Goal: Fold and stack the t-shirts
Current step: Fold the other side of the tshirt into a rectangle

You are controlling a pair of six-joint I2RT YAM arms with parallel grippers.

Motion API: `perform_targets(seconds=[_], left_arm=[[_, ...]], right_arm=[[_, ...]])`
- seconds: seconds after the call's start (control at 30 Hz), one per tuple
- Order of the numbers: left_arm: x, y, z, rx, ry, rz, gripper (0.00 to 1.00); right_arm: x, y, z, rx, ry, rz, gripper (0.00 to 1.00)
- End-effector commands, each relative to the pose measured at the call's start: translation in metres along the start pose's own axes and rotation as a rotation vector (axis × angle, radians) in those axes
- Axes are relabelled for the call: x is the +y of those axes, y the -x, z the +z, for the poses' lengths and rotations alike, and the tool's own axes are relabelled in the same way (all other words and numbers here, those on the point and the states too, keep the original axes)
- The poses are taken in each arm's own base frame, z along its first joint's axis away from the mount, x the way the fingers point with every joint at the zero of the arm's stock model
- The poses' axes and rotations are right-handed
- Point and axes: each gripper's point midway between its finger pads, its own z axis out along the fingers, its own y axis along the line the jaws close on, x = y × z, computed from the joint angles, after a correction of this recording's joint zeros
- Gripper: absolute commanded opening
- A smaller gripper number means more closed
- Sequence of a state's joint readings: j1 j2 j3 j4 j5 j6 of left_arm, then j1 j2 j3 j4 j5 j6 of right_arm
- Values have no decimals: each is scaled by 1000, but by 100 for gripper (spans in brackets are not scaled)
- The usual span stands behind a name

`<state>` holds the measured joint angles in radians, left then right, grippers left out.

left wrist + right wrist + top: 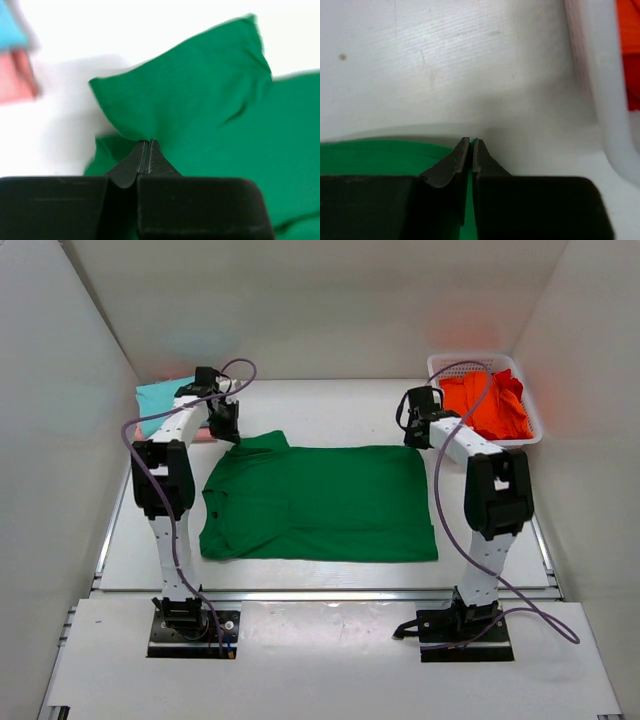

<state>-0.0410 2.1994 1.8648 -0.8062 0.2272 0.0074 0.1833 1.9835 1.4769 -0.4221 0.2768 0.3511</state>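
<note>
The dark green t-shirt [320, 505] lies spread flat on the middle of the tabletop [330, 410]. At its far left sleeve the left fingers [132, 165] are pressed together and pinch the cloth. At its far right corner the right fingers [447, 167] pinch the edge. To its far left lie a teal t-shirt [160, 395] and a pink t-shirt [17, 75], touching. To its far right an orange-red t-shirt [490, 405] fills a white basket [447, 362].

**Green shirt spread flat between the two arms**

A green shirt [320, 502] lies mid-table [330, 415]. The left gripper [228, 430] is down at its far left sleeve and the right gripper [418, 435] at its far right corner. A teal shirt [165, 395] sits far left, and an orange shirt [490, 405] fills the white basket [440, 364] far right
</note>
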Motion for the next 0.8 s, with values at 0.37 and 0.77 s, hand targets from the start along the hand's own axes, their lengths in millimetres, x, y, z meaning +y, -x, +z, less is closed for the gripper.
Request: perform_targets(seconds=[0.37, 0.77], left_arm=[[-5, -66, -88, -55, 41, -3, 0], [-4, -133, -117, -62, 88, 7, 0]], right_arm=[[-28, -36, -89, -107, 128, -29, 0], [-48, -99, -102, -43, 165, -4, 1]])
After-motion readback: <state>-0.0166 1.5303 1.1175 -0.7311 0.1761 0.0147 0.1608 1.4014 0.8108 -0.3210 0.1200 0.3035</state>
